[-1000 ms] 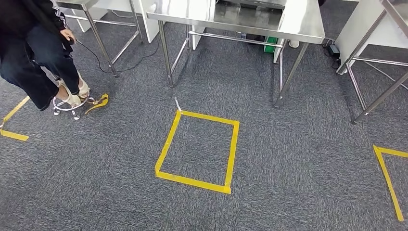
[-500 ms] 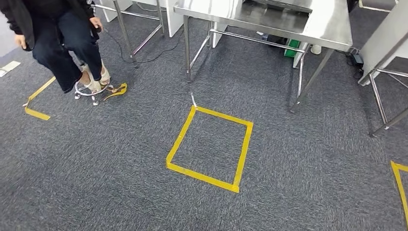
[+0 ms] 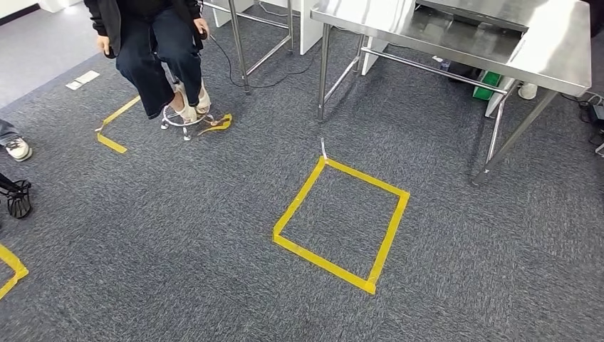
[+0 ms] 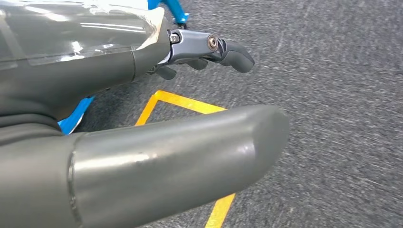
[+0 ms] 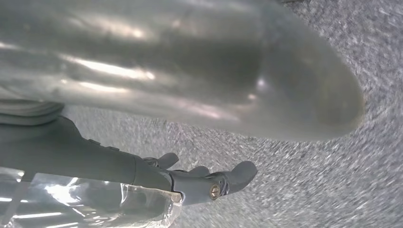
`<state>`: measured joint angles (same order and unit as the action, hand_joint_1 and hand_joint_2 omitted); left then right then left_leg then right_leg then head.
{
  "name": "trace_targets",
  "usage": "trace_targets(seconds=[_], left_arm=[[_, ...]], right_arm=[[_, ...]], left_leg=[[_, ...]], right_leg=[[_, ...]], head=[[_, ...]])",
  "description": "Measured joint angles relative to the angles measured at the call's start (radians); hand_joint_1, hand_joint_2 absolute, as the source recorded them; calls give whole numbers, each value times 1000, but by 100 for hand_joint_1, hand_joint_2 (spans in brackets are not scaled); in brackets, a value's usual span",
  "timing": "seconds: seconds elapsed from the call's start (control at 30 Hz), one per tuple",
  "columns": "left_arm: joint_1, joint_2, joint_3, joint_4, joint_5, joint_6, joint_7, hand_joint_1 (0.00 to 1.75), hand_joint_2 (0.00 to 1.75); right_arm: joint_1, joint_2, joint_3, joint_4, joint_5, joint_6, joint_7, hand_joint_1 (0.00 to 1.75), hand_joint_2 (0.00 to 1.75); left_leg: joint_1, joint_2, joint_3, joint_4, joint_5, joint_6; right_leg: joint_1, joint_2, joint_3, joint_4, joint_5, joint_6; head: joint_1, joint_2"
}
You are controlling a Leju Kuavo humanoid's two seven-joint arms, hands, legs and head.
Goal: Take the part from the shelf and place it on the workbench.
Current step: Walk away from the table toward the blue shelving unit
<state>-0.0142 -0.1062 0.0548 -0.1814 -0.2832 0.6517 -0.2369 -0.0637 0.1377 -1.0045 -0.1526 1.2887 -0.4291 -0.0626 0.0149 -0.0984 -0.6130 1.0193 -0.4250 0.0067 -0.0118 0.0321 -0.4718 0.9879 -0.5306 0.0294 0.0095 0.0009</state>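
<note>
Over grey carpet I see both hands hanging.
Left hand (image 4: 142, 137) and right hand (image 5: 190, 95) hold nothing, fingers loosely extended.

Seated person (image 3: 153, 43) cut off at top edge, only legs, torso and hands in frame; a second person's shoe (image 3: 16, 148) clipped at left edge. Steel workbench (image 3: 498, 35) runs off top and right. Right hand's back covered by clear plastic, carpet there motion-blurred.

lab (steel workbench (image 3: 456, 35), taped floor (image 3: 342, 221))
</note>
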Motion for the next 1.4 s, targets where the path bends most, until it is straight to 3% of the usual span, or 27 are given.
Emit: trace_targets(seconds=[0.07,0.13,0.2,0.23,0.3,0.37,0.4,0.47,0.5,0.57,0.63,0.7,0.73,0.8,0.87,0.93,1.0,1.07,1.13,1.2,1.23,1.27,1.3,1.37,1.4], left_arm=[[2,4,3,0,5,0,-4,0,0],[0,6,4,0,7,0,-6,0,0],[0,7,4,0,7,0,-7,0,0],[1,7,4,0,7,0,-7,0,0],[1,8,5,1,7,0,-7,0,0],[-1,8,5,0,7,0,-8,0,0],[-2,8,5,0,7,0,-8,0,0],[-2,9,5,0,7,0,-8,0,0],[-1,9,5,1,7,0,-8,0,0],[-3,9,6,1,7,0,-8,0,0],[-6,9,6,1,7,0,-8,0,0],[-5,9,6,1,8,0,-9,0,0],[-4,9,6,1,9,-1,-9,0,0],[-2,11,7,1,12,-5,-9,0,0],[-2,12,7,1,14,-10,-11,0,0],[-1,15,7,1,17,-15,-13,0,0],[3,17,9,1,23,-18,-13,0,0],[4,19,12,2,26,-21,-11,0,0],[1,22,15,2,27,-28,-8,0,0],[-1,24,19,2,27,-35,-7,0,0],[0,25,20,2,28,-37,-7,0,0],[0,27,21,2,28,-39,-7,0,0],[0,29,22,2,29,-41,-7,0,0],[-2,32,23,2,29,-41,-7,0,0],[-4,32,23,2,29,-42,-7,0,0]], right_arm=[[1,-1,0,0,0,1,-3,0,0],[5,-4,0,0,-2,1,-5,0,0],[7,-5,0,0,-4,2,-5,0,0],[7,-5,0,0,-4,2,-5,0,0],[5,-5,0,0,-5,3,-5,0,0],[4,-6,0,0,-5,4,-6,0,0],[3,-7,0,0,-5,4,-6,0,0],[0,-8,0,0,-5,4,-7,0,0],[-2,-8,0,0,-5,4,-7,0,0],[-2,-8,0,1,-5,4,-8,0,0],[1,-8,0,1,-5,4,-8,0,0],[3,-8,0,2,-6,4,-9,0,0],[3,-8,0,2,-6,5,-10,0,0],[3,-10,0,2,-6,7,-11,0,0],[2,-12,0,2,-6,10,-14,0,0],[0,-13,1,2,-7,12,-15,0,0],[-1,-13,1,2,-10,13,-16,0,0],[-1,-14,0,2,-10,13,-16,0,0],[1,-15,0,2,-9,13,-16,0,0],[3,-15,0,2,-8,14,-15,0,0],[3,-15,0,2,-8,14,-14,0,0],[2,-15,0,2,-8,14,-13,0,0],[1,-14,0,2,-8,14,-12,0,0],[-1,-14,0,2,-8,14,-11,0,0],[-1,-14,0,2,-8,14,-11,0,0]], left_leg=[[3,41,-25,56,-44,-6],[4,82,-78,187,-121,-14],[6,91,-112,280,-157,-22],[6,95,-102,274,-147,-24],[8,121,-31,162,-93,-24],[3,165,33,46,-59,-15],[0,177,45,19,-55,-7],[-6,161,40,12,-54,10],[-7,150,37,10,-50,18],[-6,127,31,5,-41,34],[-5,102,21,4,-33,46],[-6,74,13,5,-28,50],[-6,59,11,5,-25,50],[-5,30,10,5,-20,45],[-7,5,7,7,-14,35],[-9,-13,3,5,-7,23],[-6,-26,-2,2,0,9],[-5,11,-22,36,-27,1],[-5,67,-73,147,-96,-6],[-1,86,-122,265,-147,-13],[1,90,-127,284,-148,-16],[3,96,-111,262,-132,-18],[6,109,-75,204,-105,-20],[7,157,6,69,-63,-17],[5,174,29,29,-54,-12]], right_leg=[[-8,-23,-4,-5,10,-16],[-7,-50,-11,-5,13,-24],[-5,-79,-15,-4,14,-26],[-5,-92,-15,-4,14,-26],[-4,-115,-10,-2,11,-22],[5,-134,-8,3,5,-13],[10,-142,-7,5,3,-8],[15,-161,-5,5,1,1],[13,-159,-5,9,-2,5],[7,-112,-28,56,-33,9],[3,-54,-88,182,-92,6],[2,-39,-142,295,-128,8],[1,-37,-146,304,-124,14],[-2,-24,-97,199,-73,29],[-6,15,-33,60,-24,32],[-2,33,-14,12,-8,22],[-2,12,-13,9,1,8],[-7,-11,-11,3,11,-10],[-6,-39,-14,1,15,-21],[-2,-69,-19,2,14,-25],[-1,-84,-21,2,14,-26],[-1,-97,-22,2,12,-25],[-1,-110,-21,2,10,-24],[4,-132,-14,5,3,-16],[8,-142,-10,6,0,-10]], head=[[-2,0],[-4,0],[-4,0],[-4,0],[-4,0],[-3,0],[-1,0],[4,0],[5,0],[6,0],[8,0],[8,0],[8,0],[9,0],[10,0],[10,0],[10,0],[7,0],[4,0],[3,0],[3,0],[3,0],[2,0],[3,0],[6,0]])
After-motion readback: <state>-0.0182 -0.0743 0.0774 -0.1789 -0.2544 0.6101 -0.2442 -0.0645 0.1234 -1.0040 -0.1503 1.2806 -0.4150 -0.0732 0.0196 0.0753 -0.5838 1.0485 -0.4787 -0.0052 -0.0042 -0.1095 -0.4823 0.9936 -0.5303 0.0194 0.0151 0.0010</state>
